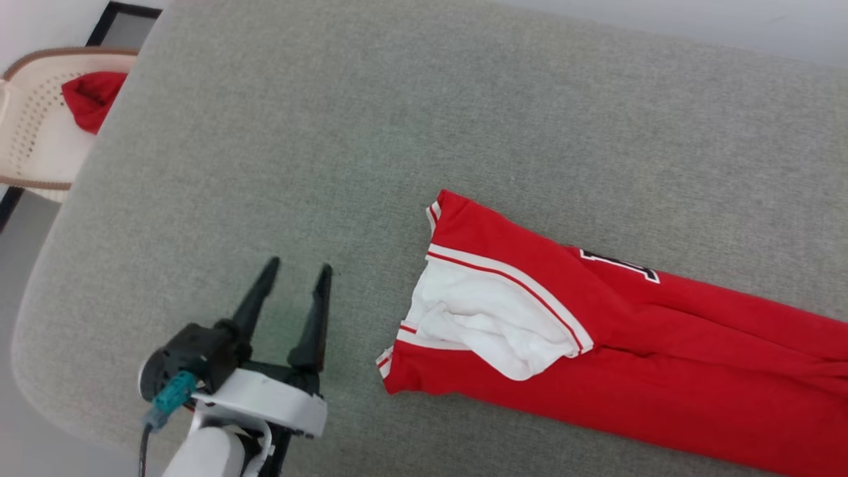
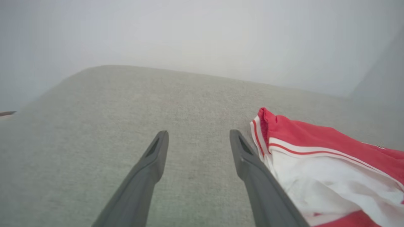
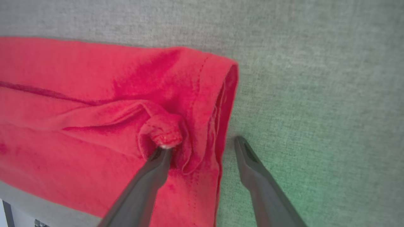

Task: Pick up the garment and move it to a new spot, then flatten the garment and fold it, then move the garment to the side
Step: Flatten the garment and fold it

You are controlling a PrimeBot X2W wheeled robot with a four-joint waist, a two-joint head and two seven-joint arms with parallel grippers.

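The garment (image 1: 596,344), a red jersey with a white sleeve and striped trim, lies folded into a long band across the grey padded table (image 1: 397,132), running off the right edge of the head view. My left gripper (image 1: 298,268) is open just left of the sleeve end, with nothing between its fingers. In the left wrist view the left gripper (image 2: 199,135) hovers over bare table and the garment (image 2: 322,157) lies right beside its right finger. My right gripper (image 3: 202,146) is open over the garment's hem end (image 3: 126,110); its left fingertip (image 3: 162,154) touches a bunched knot of red cloth.
A cream perforated basket (image 1: 40,126) with a red cloth (image 1: 93,99) in it stands beyond the table's left edge. Floor shows at the lower left. Bare table surface stretches behind and to the left of the garment.
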